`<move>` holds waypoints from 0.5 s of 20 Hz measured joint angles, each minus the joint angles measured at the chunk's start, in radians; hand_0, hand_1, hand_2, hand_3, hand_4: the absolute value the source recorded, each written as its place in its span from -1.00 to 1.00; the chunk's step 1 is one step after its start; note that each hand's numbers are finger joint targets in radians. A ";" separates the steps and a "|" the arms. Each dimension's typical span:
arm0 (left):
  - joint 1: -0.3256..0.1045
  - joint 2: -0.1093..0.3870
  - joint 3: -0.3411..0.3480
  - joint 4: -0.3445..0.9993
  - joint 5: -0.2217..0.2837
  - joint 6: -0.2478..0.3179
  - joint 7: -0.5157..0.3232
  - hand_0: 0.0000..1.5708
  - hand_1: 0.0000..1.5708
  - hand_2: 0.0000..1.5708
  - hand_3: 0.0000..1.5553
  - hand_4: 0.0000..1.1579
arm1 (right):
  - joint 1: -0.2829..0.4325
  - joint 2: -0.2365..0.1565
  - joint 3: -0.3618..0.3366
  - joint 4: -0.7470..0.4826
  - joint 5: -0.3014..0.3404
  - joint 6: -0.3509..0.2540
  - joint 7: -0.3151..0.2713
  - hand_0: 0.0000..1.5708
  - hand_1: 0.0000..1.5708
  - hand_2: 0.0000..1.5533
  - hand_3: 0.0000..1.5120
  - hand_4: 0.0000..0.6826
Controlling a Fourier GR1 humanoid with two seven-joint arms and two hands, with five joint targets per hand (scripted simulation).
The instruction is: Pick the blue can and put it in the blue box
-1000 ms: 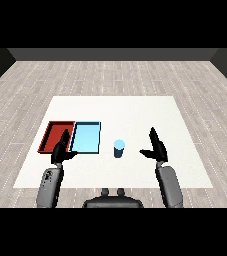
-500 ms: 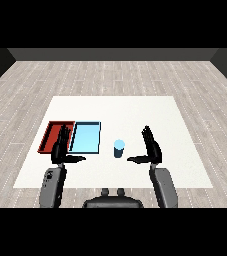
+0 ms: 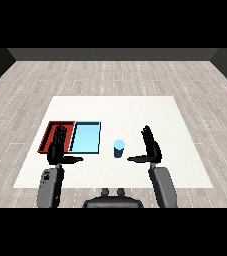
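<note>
In the head view the blue can [image 3: 119, 148] stands upright on the white table [image 3: 185, 130], its long axis vertical. It is a short can with a pale blue top and a darker body. It stands just right of the blue tray [image 3: 85, 137], not in it. The red tray [image 3: 52, 135] lies beside the blue tray; I see nothing in the blue one. The right hand [image 3: 150, 147] is spread with straight fingers and thumb toward the can, not touching it. The left hand [image 3: 58, 147] is also relaxed, holding nothing.

Stood upright on the table [image 3: 185, 125]: can [image 3: 119, 148], at three o'clock of two side-by-side trays [image 3: 74, 137] (apart).
</note>
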 measured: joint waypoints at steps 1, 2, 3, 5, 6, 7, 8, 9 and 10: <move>0.003 -0.002 -0.003 -0.005 -0.006 0.004 0.001 -1.00 -1.00 -1.00 -1.00 -1.00 | -0.011 -0.004 -0.007 0.009 -0.003 0.006 0.006 -1.00 -1.00 -1.00 -1.00 -1.00; 0.004 -0.014 -0.014 -0.009 -0.023 0.020 -0.001 -1.00 -1.00 -1.00 -1.00 -1.00 | -0.003 -0.002 0.005 0.010 -0.002 0.003 -0.002 -1.00 -1.00 -1.00 -1.00 -1.00; 0.005 -0.014 -0.014 0.004 -0.026 0.017 -0.017 -1.00 -1.00 -1.00 -1.00 -1.00 | -0.001 -0.002 0.008 -0.003 -0.006 0.008 0.010 -1.00 -1.00 -1.00 -1.00 -1.00; 0.012 -0.012 -0.010 -0.013 -0.017 0.013 -0.011 -1.00 -1.00 -1.00 -1.00 -1.00 | -0.005 0.001 0.007 0.010 -0.016 0.011 0.000 -1.00 -1.00 -1.00 -1.00 -1.00; 0.014 -0.012 -0.009 -0.017 -0.015 0.011 -0.010 -1.00 -1.00 -1.00 -1.00 -1.00 | -0.013 0.002 0.017 0.004 -0.021 0.000 0.013 -1.00 -1.00 -1.00 -1.00 -1.00; 0.001 -0.012 -0.007 -0.003 -0.014 0.010 -0.011 -1.00 -1.00 -1.00 -1.00 -1.00 | -0.006 0.003 0.034 -0.006 -0.027 -0.014 0.016 -1.00 -1.00 -1.00 -1.00 -1.00; -0.006 -0.015 -0.007 0.019 -0.013 0.007 -0.025 -1.00 -1.00 -1.00 -1.00 -1.00 | 0.001 0.003 0.059 -0.007 -0.032 -0.036 0.009 -1.00 -1.00 -1.00 -1.00 -1.00; -0.010 -0.012 -0.002 0.024 -0.009 0.004 -0.027 -1.00 -1.00 -1.00 -1.00 -1.00 | 0.000 0.004 0.064 0.015 -0.036 -0.041 -0.011 -1.00 -1.00 -1.00 -1.00 -1.00; -0.001 -0.011 -0.001 0.016 -0.006 0.001 -0.026 -1.00 -1.00 -1.00 -1.00 -1.00 | 0.017 0.004 0.075 0.009 -0.044 -0.044 -0.017 -1.00 -1.00 -1.00 -1.00 -1.00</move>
